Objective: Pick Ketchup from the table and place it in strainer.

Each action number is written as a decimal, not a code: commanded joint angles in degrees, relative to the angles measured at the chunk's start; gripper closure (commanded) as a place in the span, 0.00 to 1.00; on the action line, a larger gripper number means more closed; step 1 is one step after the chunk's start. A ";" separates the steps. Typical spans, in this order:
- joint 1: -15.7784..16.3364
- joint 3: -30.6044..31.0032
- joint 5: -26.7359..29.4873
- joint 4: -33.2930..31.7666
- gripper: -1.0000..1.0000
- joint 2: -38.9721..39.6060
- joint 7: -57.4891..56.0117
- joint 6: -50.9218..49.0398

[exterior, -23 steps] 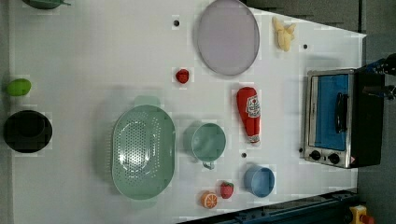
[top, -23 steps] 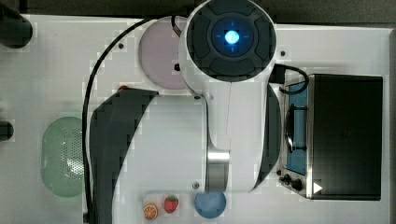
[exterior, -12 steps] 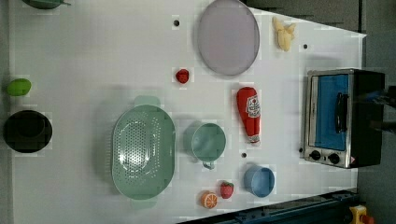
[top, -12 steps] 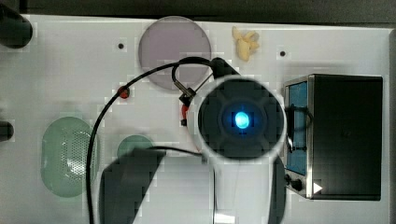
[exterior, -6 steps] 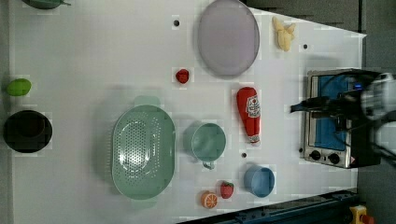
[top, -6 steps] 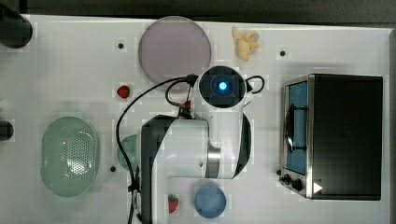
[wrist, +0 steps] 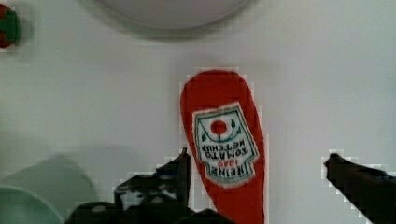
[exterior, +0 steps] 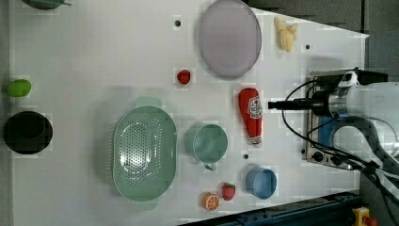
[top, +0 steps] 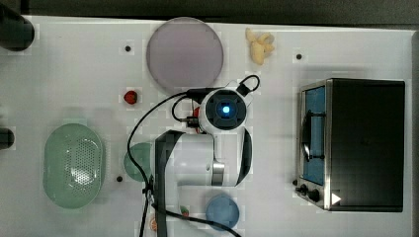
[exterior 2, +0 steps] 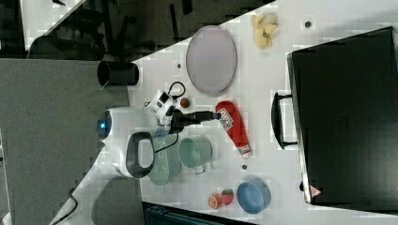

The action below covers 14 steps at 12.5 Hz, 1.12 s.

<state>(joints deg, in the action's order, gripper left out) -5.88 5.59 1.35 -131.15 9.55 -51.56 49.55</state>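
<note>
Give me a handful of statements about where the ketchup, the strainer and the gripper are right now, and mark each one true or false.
1. The Ketchup lies flat on the table. True.
2. The Ketchup is already in the strainer. False: the strainer holds nothing, and the bottle lies apart from it.
3. The gripper is open, with a finger on either side of the bottle in the wrist view. True.
4. In the left view, the green cup sits between the strainer and the Ketchup. True.
5. The gripper has lifted the bottle. False: the bottle lies on the table.
</note>
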 commanded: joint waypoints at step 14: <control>0.99 -0.14 -0.70 -4.74 0.42 7.62 -2.89 17.11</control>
<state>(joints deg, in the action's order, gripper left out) -4.62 5.33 0.65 -136.75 21.75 -53.46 65.91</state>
